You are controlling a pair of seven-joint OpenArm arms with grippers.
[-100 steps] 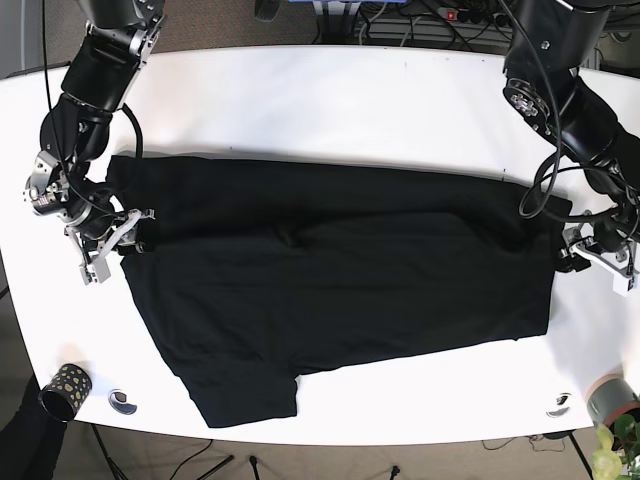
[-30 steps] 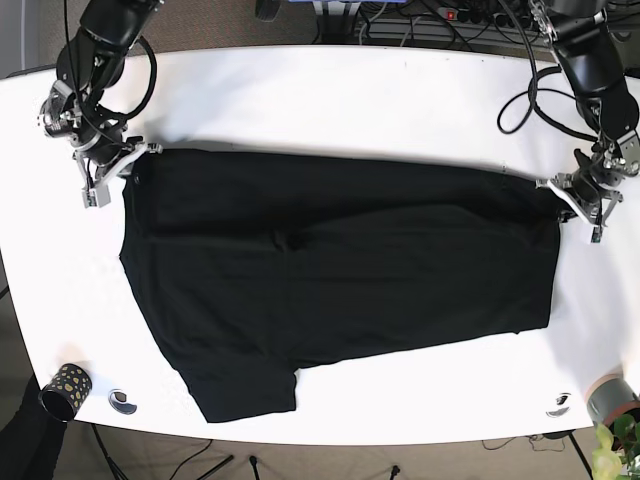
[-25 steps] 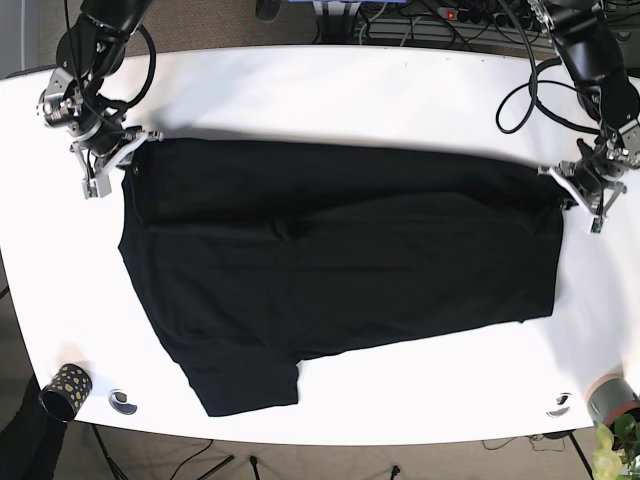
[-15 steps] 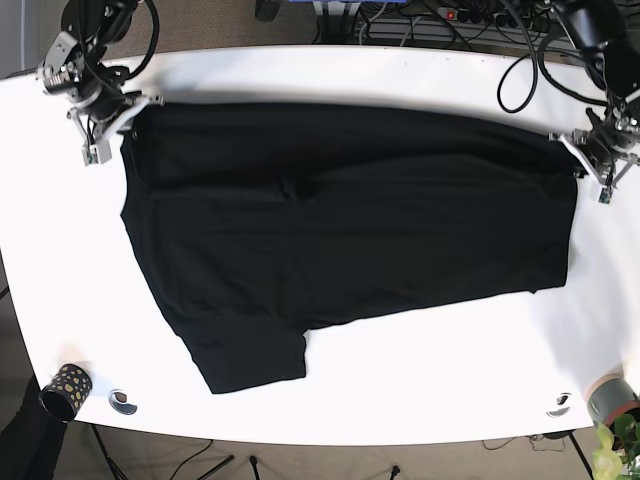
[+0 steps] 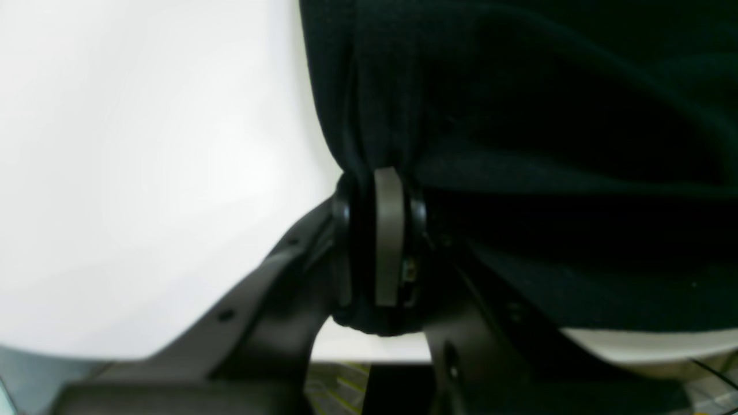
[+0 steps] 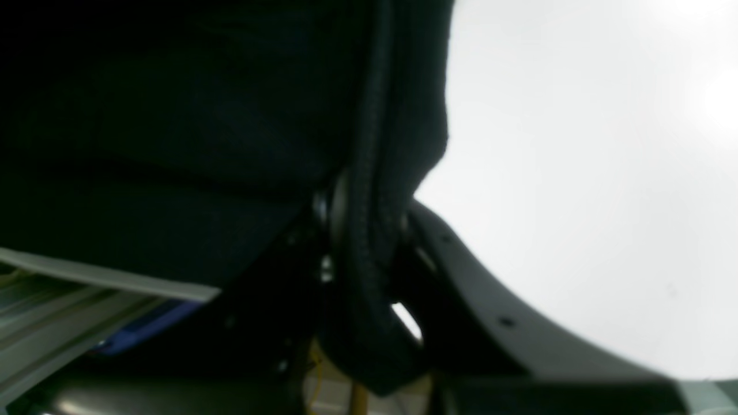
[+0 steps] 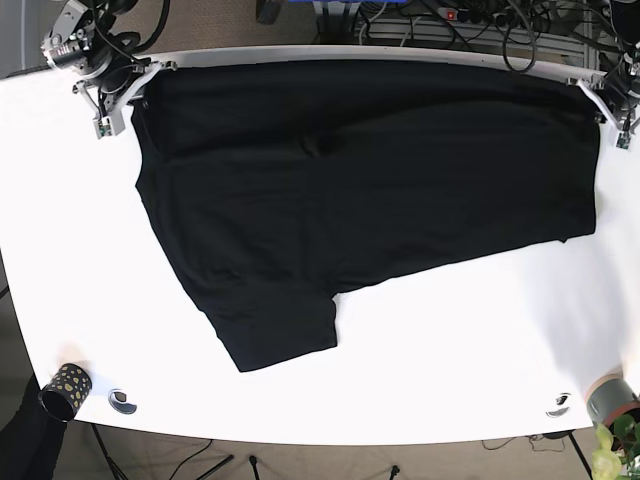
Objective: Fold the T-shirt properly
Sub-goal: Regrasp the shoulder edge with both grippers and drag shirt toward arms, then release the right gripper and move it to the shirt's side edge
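While the black cotton T-shirt [image 7: 370, 190] is spread across the white desk [image 7: 440, 370], its far corners are clamped by the left end effector [image 5: 377, 190] and, seemingly, the right end effector [image 6: 363, 213]; its long axis runs between them, along the desk's back edge.

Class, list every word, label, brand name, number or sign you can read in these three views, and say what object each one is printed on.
No readable text in any view.
The black T-shirt shows no print, logo or label.
The white table carries no writing.
The dark cup at the table's near corner bears a pattern of pale spots, not letters.
The left gripper and right gripper show no markings; both wrist views are dark and blurred.
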